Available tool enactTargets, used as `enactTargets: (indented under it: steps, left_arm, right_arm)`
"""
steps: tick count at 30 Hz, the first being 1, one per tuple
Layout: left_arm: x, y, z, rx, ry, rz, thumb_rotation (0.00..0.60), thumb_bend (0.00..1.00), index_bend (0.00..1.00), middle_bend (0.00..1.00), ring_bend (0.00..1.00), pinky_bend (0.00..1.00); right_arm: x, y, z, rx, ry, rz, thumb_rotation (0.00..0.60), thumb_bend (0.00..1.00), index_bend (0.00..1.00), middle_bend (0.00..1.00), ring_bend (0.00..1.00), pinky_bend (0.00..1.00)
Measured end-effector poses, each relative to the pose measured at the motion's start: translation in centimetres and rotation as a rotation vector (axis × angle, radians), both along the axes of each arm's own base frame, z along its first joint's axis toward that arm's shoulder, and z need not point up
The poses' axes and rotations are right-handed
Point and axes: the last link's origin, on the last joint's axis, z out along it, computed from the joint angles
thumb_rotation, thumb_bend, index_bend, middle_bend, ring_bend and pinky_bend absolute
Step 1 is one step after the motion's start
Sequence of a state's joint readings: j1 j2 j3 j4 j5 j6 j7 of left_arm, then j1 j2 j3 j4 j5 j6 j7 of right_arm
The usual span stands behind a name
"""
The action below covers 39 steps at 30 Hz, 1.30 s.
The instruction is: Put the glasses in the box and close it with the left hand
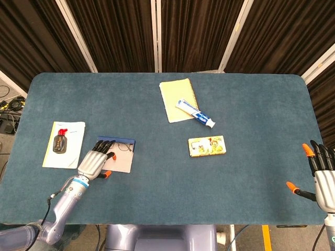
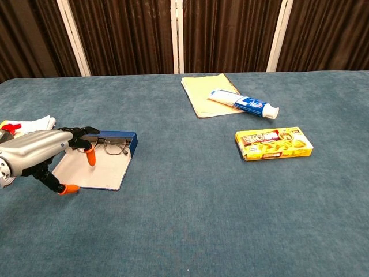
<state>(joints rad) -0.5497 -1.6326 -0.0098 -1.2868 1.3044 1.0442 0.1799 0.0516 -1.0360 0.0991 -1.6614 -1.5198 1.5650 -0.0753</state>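
The blue glasses box point(image 1: 121, 156) point(image 2: 106, 158) lies open at the table's left, its grey lid flat toward the front edge. The glasses point(image 1: 123, 146) point(image 2: 114, 145) rest inside the blue tray at the back. My left hand point(image 1: 94, 162) point(image 2: 43, 150) hovers over the lid's left part, open, fingers pointing toward the tray, thumb hanging down near the lid's front left corner. It holds nothing. My right hand point(image 1: 320, 175) stays at the table's far right front edge, fingers spread, holding nothing; the chest view does not show it.
A white paper point(image 1: 63, 151) with a small black and red item point(image 1: 60, 142) lies left of the box. A yellow notepad point(image 1: 178, 99) point(image 2: 209, 93) with a toothpaste tube point(image 1: 196, 113) point(image 2: 242, 104) sits at the back centre. A yellow carton point(image 1: 207, 146) point(image 2: 273, 143) lies right of centre.
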Motion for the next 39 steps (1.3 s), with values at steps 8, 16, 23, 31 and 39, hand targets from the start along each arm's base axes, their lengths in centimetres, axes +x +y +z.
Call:
enactTargets:
  steps: [8, 16, 23, 31, 39]
  left_arm:
    - [-0.12, 0.02, -0.48, -0.002, 0.012, 0.004, 0.600, 0.27, 0.39, 0.00, 0.00, 0.00]
    - [-0.31, 0.09, -0.85, -0.004, 0.021, 0.008, 0.600, 0.29, 0.39, 0.00, 0.00, 0.00]
    - [-0.42, 0.05, -0.89, -0.006, 0.019, 0.010, 0.600, 0.46, 0.40, 0.00, 0.00, 0.00]
    - [-0.35, 0.09, -0.54, 0.003, 0.017, 0.003, 0.600, 0.52, 0.40, 0.00, 0.00, 0.00]
    - [-0.02, 0.60, -0.07, 0.022, 0.006, 0.002, 0.600, 0.52, 0.40, 0.00, 0.00, 0.00]
  right_arm:
    - [-0.05, 0.01, -0.04, 0.003, 0.001, 0.001, 0.600, 0.00, 0.00, 0.00, 0.00, 0.00]
    - [-0.05, 0.00, -0.11, 0.005, 0.002, 0.000, 0.600, 0.00, 0.00, 0.00, 0.00, 0.00]
    - [-0.03, 0.00, -0.15, 0.005, 0.004, 0.000, 0.600, 0.00, 0.00, 0.00, 0.00, 0.00]
    - [-0.01, 0.02, -0.16, 0.005, 0.003, 0.001, 0.600, 0.00, 0.00, 0.00, 0.00, 0.00]
    - [-0.06, 0.00, -0.12, 0.004, 0.003, 0.000, 0.600, 0.00, 0.00, 0.00, 0.00, 0.00]
